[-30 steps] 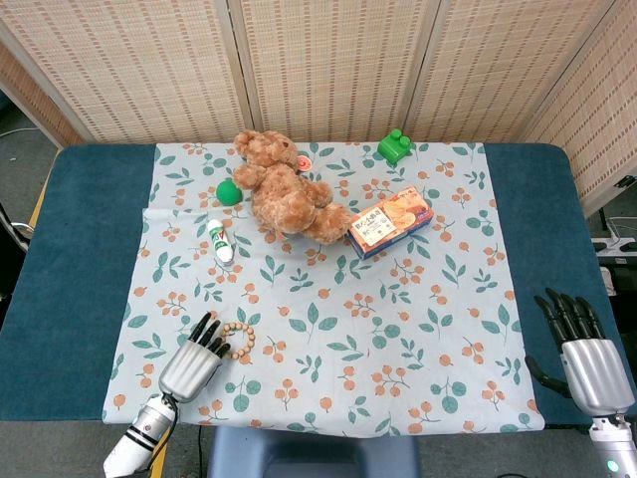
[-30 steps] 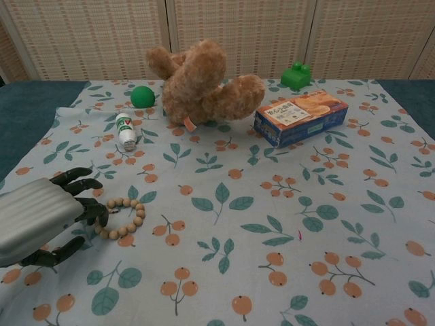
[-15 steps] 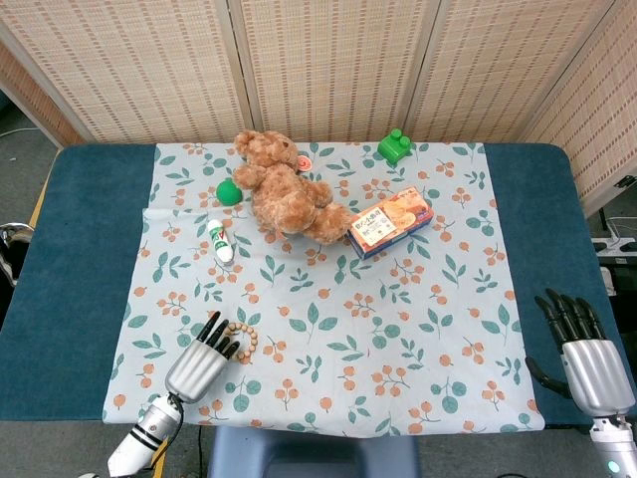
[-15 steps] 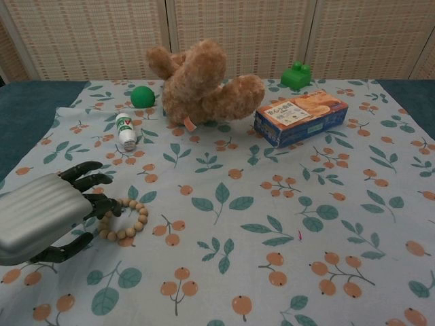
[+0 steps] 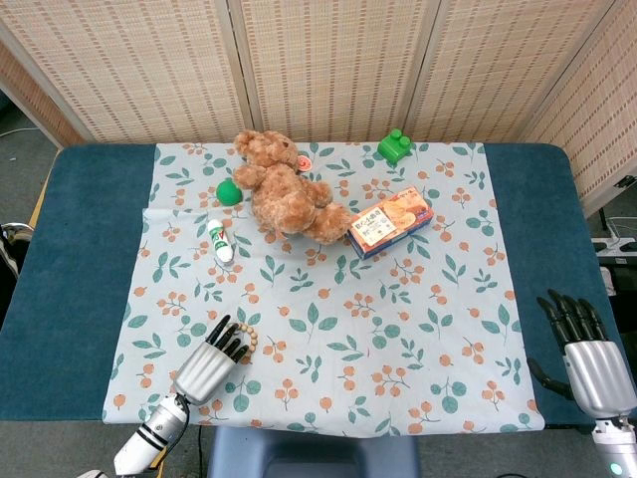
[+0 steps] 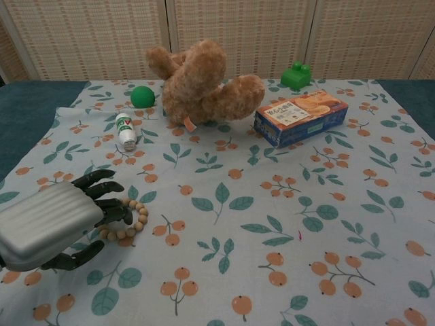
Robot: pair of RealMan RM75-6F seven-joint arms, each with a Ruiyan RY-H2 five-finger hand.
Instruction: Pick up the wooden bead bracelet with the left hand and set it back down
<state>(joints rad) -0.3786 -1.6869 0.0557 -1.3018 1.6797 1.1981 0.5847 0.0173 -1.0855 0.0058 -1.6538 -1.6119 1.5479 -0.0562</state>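
The wooden bead bracelet (image 6: 141, 216) lies flat on the floral cloth near the table's front left; in the head view only the right arc of the bracelet (image 5: 250, 340) shows past the fingers. My left hand (image 6: 58, 221) (image 5: 211, 360) reaches over it from the left. Its dark fingers (image 6: 112, 204) are spread across the left half of the ring and the thumb lies below it. Nothing is lifted, and I cannot tell whether the fingertips touch the beads. My right hand (image 5: 587, 354) is held above the front right corner, fingers apart and holding nothing.
A teddy bear (image 5: 284, 189), a green ball (image 5: 229, 191) and a small white bottle (image 5: 220, 242) lie behind the bracelet. A biscuit box (image 5: 389, 223) and a green block (image 5: 394, 146) sit further right. The floral cloth (image 5: 398, 329) covers the blue table.
My left hand has slid forward and to the right, so its fingers now cover more of the bracelet. The bracelet and the right hand have stayed put.
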